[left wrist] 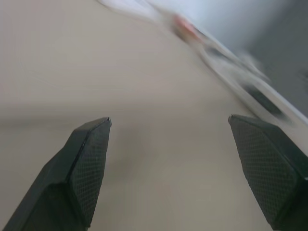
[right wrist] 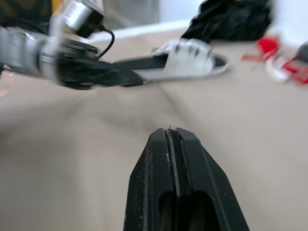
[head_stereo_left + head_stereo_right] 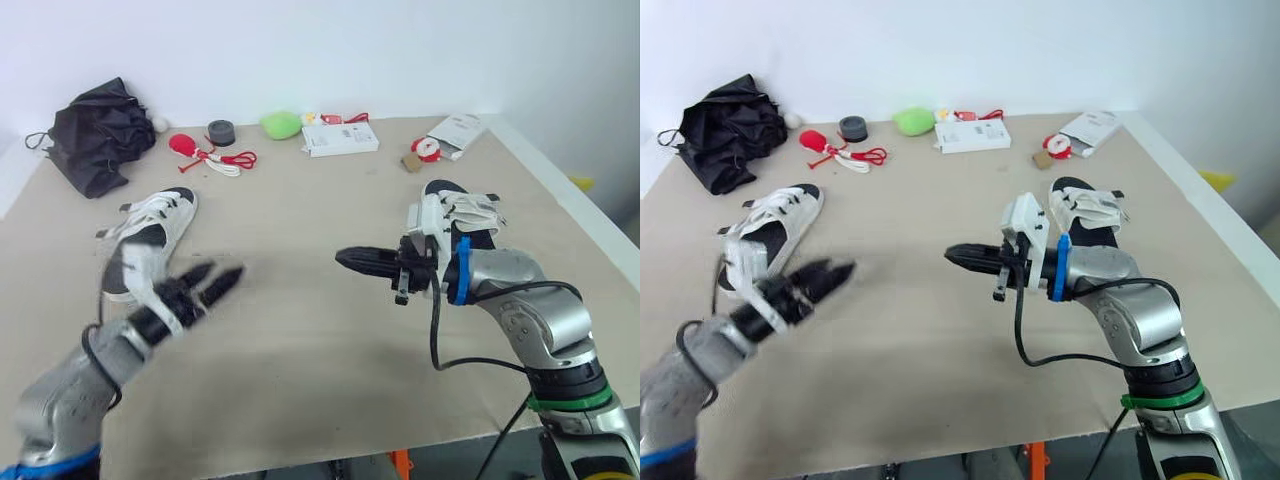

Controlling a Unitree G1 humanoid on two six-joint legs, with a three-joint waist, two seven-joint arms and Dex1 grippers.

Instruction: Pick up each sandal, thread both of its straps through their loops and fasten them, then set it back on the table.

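Two white-strapped sandals with black soles lie on the beige table. The left sandal (image 3: pixel 150 235) rests at the left, and the right sandal (image 3: pixel 465 215) at the right, just behind my right wrist. My left gripper (image 3: pixel 215 280) hovers over the table just in front of the left sandal, open and holding nothing; its fingers (image 1: pixel 89 159) stand wide apart. My right gripper (image 3: pixel 345 260) is shut on nothing and points left across the middle of the table. The right wrist view shows its closed tip (image 2: pixel 169 132) aimed toward the left gripper (image 2: pixel 96 72) and the left sandal (image 2: pixel 187 57).
Along the back of the table lie a black folded umbrella (image 3: pixel 95 135), red and white cords (image 3: pixel 210 155), a black tape roll (image 3: pixel 221 131), a green object (image 3: pixel 282 124), a white box (image 3: pixel 340 137) and a white packet (image 3: pixel 455 132). The table's right edge (image 3: pixel 590 225) runs near the right sandal.
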